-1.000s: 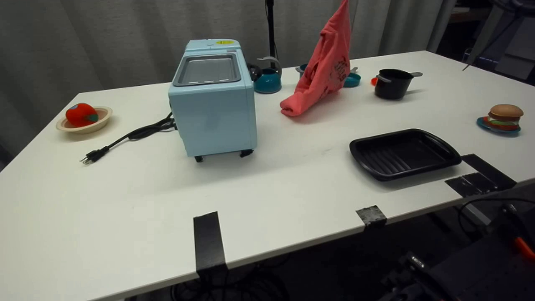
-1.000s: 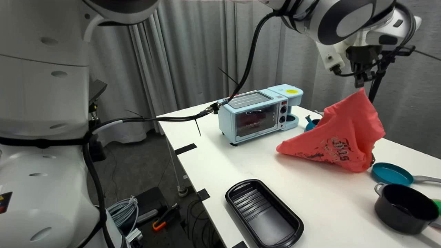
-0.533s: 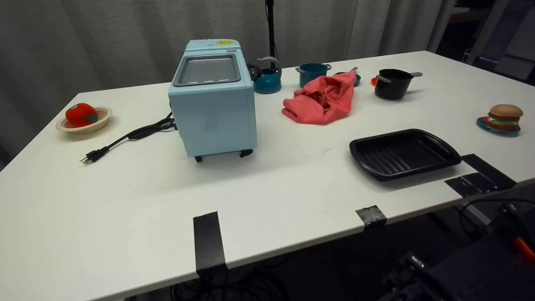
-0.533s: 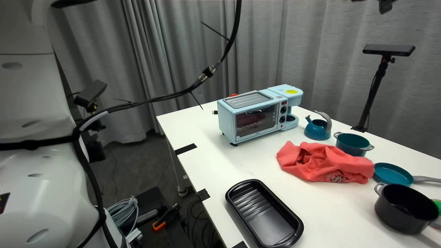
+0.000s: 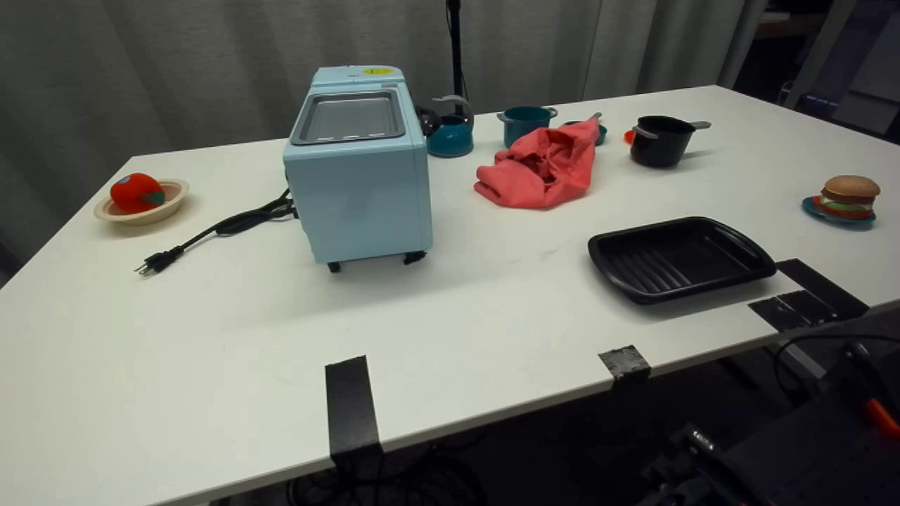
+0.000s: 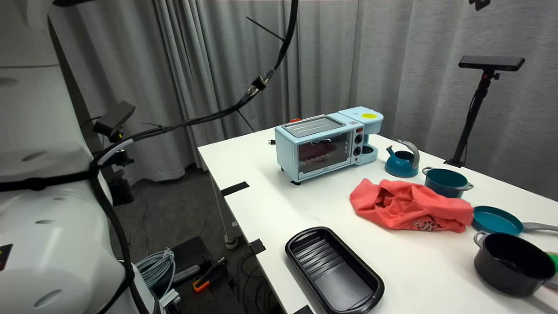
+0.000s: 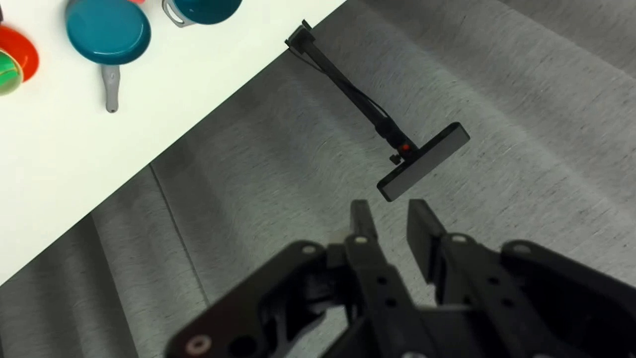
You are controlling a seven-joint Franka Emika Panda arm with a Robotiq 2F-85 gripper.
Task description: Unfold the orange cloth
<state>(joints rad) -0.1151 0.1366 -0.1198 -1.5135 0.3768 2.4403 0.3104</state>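
The orange cloth (image 5: 573,174) lies crumpled in a low heap on the white table, with deep folds round a dark hollow. Its printed lettering shows near the lower edge of the cloth (image 6: 405,209) in an exterior view. My gripper (image 7: 389,204) stands partly open in the wrist view, a narrow gap between its fingers (image 7: 364,219) and nothing held there. High above the table, only a dark tip of the gripper (image 6: 479,4) shows at the top edge of an exterior view. Only a thin reddish sliver appears at the wrist view's top edge.
The teal pan (image 6: 497,219) touches or nearly touches the cloth, and a teal pot (image 6: 447,181) stands behind it. Nearby are a teal kettle (image 6: 402,163), black pot (image 6: 514,264), black grill pan (image 5: 682,258) and blue toaster oven (image 5: 358,197). A camera stand (image 7: 348,89) rises beyond the table edge.
One second ago the cloth hung by its upper corner from my gripper; it has since dropped into a heap. The gripper has opened somewhat and moved up, mostly out of the exterior views.
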